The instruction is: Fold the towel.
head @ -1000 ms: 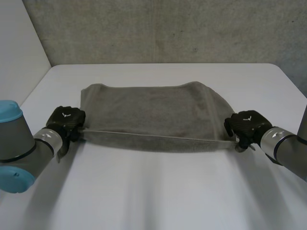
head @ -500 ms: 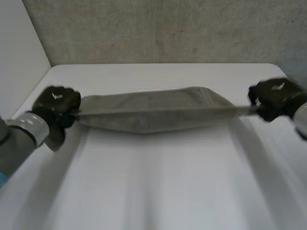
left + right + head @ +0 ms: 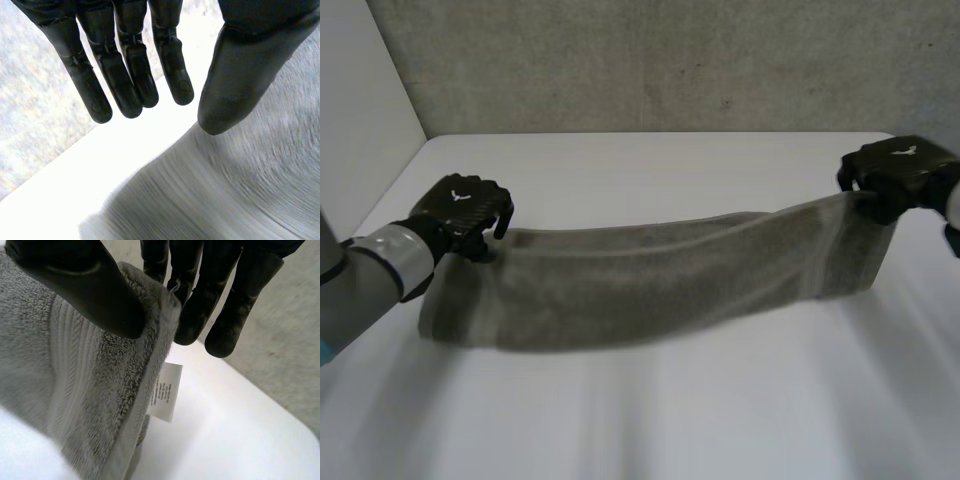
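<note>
The grey towel (image 3: 650,280) hangs as a long band above the white table (image 3: 670,430), high at its right end and sagging toward the left. My right hand (image 3: 900,172) pinches the towel's right end (image 3: 75,390) between thumb (image 3: 85,285) and fingers, close to its white label (image 3: 165,392). My left hand (image 3: 460,208) hovers over the towel's left end. In the left wrist view its fingers (image 3: 125,75) are straight and spread from the thumb, with nothing between them. The towel (image 3: 240,190) lies just past the thumb tip.
A grey rough wall (image 3: 670,60) stands behind the table's far edge. A white panel (image 3: 360,120) borders the table at the left. The table's right corner (image 3: 280,440) shows beyond my right hand.
Both hands lifted the towel's near edge, and the towel has come nearer to me. My left hand has since opened and let go of its end, which now droops. My right hand still pinches its end.
</note>
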You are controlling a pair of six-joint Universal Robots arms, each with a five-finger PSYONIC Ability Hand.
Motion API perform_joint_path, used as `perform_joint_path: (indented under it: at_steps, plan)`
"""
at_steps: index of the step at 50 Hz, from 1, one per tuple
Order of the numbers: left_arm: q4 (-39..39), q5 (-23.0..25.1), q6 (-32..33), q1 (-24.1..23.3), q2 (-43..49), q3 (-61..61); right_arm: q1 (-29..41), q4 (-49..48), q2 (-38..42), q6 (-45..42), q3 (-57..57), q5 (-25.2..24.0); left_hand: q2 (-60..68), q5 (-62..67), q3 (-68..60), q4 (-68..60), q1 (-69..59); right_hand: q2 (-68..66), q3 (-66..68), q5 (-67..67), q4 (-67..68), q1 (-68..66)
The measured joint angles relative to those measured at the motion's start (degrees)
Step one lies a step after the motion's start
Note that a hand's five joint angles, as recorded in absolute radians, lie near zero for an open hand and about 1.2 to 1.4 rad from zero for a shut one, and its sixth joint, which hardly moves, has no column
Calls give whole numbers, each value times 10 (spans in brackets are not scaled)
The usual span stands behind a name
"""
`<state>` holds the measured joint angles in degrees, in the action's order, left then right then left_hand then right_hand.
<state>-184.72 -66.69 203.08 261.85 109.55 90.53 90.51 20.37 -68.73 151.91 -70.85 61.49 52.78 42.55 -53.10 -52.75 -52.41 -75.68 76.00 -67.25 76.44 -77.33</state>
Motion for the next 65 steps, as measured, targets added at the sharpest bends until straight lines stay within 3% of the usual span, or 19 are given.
perform_joint_path:
  at_steps: [8, 20, 25, 33, 41, 49, 65]
  plan:
    - [-1, -6, -3, -3, 122, -122, 63, -11, 148, 0, 125, 75, 0, -2, 0, 0, 0, 0, 0, 0, 0, 0]
    - [22, -12, -6, -18, 225, -272, 91, -55, 271, 5, 237, 130, -42, -44, 42, 41, 40, 0, 0, 0, 0, -1]
    - [74, -12, -4, -26, 214, -263, 97, -56, 279, 5, 238, 133, -210, -216, 207, 203, 214, 0, 0, 0, 0, -1]
    - [149, -4, -1, -16, 142, -186, 99, -56, 251, 2, 191, 124, -299, -318, 299, 298, 301, 0, 0, 0, 0, -1]
    - [154, -8, 1, 4, 111, -141, 99, -58, 220, 0, 142, 112, -312, -331, 313, 310, 311, 0, 0, 0, 0, -1]
    - [150, -15, 7, 11, 140, -142, 98, -63, 207, -2, 118, 106, -312, -324, 313, 310, 311, 0, 0, 0, 0, -1]
    - [143, -84, 63, 23, 216, -178, 98, -65, 201, -4, 100, 107, -312, -315, 313, 310, 310, 0, 0, 0, 0, -1]
